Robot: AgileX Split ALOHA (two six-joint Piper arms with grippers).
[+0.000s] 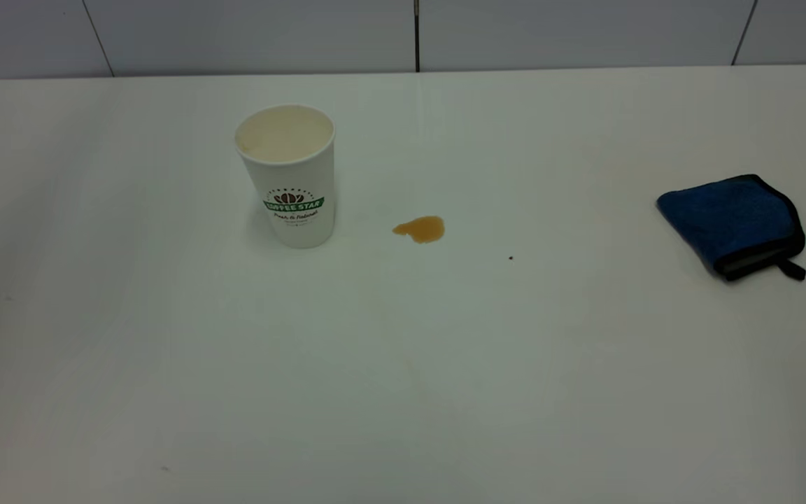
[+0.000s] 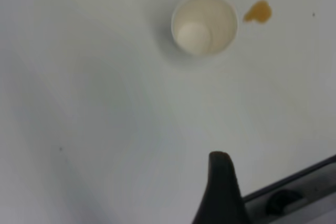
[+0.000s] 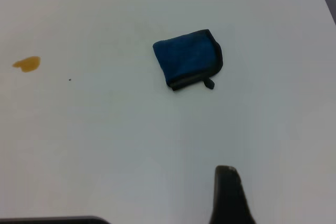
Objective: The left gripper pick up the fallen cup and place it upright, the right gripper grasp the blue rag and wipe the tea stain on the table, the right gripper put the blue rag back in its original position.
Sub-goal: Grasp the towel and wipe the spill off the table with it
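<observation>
The white "Coffee Star" cup [image 1: 290, 175] stands upright on the white table [image 1: 403, 364], left of centre. The amber tea stain [image 1: 420, 229] lies just to its right, apart from it. The folded blue rag [image 1: 732, 224] lies at the far right. Neither gripper shows in the exterior view. The left wrist view looks down into the empty cup [image 2: 203, 25] with the stain [image 2: 258, 12] beside it. My left gripper [image 2: 220, 192] shows only as one black tip, high above and well away from the cup. In the right wrist view, my right gripper [image 3: 228, 195] is likewise one black tip, well back from the rag [image 3: 188, 59] and the stain [image 3: 27, 64].
A tiny black speck [image 1: 511, 257] lies between the stain and the rag. A grey panelled wall [image 1: 417, 35] runs behind the table's far edge. A grey piece of equipment with a dark rim shows in the left wrist view.
</observation>
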